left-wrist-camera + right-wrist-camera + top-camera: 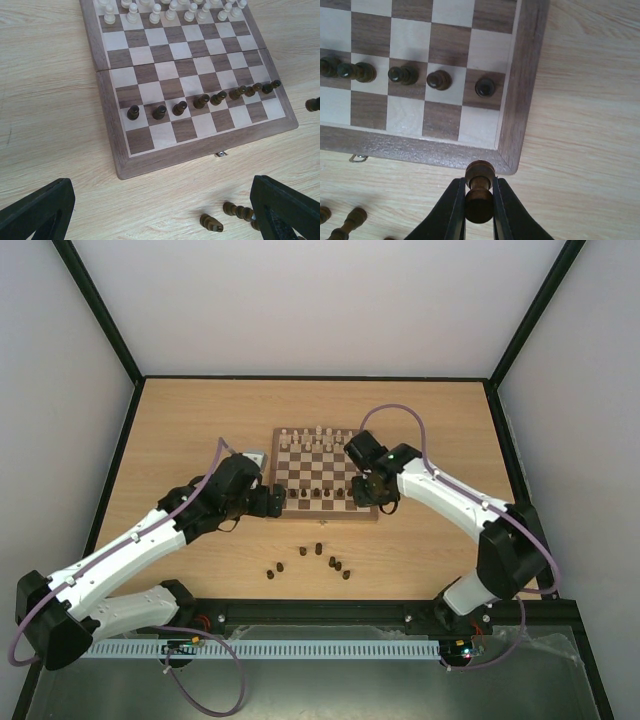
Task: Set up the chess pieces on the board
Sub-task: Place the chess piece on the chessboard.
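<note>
Clutching a dark piece (pixel 480 172) in the right claw (pixel 479 192) off the board's (pixel 520 75) corner, with left claw (pixel 162 184) spread wide.

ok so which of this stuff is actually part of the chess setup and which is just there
Job: board, row of dark pieces, cream pieces, loose dark pieces, dark piece in the right pincer.
Just there: tabletop, purple cables.

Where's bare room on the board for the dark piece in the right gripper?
The near row, between the dark pawns and the board's near border, is bare; so are the middle rows up to the cream pieces. Crowded: the pawn row, and the loose dark pieces off-board.
</note>
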{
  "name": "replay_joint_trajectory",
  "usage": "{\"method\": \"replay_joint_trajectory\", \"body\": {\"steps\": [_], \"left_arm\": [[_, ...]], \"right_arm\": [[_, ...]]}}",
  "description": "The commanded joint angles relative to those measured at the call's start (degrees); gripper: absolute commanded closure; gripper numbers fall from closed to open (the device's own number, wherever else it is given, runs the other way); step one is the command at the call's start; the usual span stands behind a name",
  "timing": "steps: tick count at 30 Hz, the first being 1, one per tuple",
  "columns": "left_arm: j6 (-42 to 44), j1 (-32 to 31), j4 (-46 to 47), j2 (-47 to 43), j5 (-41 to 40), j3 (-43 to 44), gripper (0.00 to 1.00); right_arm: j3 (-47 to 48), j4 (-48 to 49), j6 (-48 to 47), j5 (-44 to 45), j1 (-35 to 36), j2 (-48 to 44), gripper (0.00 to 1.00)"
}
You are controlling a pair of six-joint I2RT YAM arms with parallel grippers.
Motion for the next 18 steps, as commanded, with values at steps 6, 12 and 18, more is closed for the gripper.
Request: {"method": "replay_joint_trajectory", "body": {"steps": [6,12,18], "left_arm": [[0.76,0.78,0.79,-0.49,0.41,-0.73,0.01],[0.78,0.89,0.72,-0.33,0.41,-0.77,0.01],[0.78,1.06,0.73,-0.29,0.46,-0.77,0.01]], "right_arm": [[3.79,0.14,-6.87,-4.20,-3.03,7.39,0.89],[3.53,1.19,-7.66,-4.41,-3.41,9.91,0.90],[3.52,2.10,-8.05,-4.74,-3.84,11.95,0.90]]}}
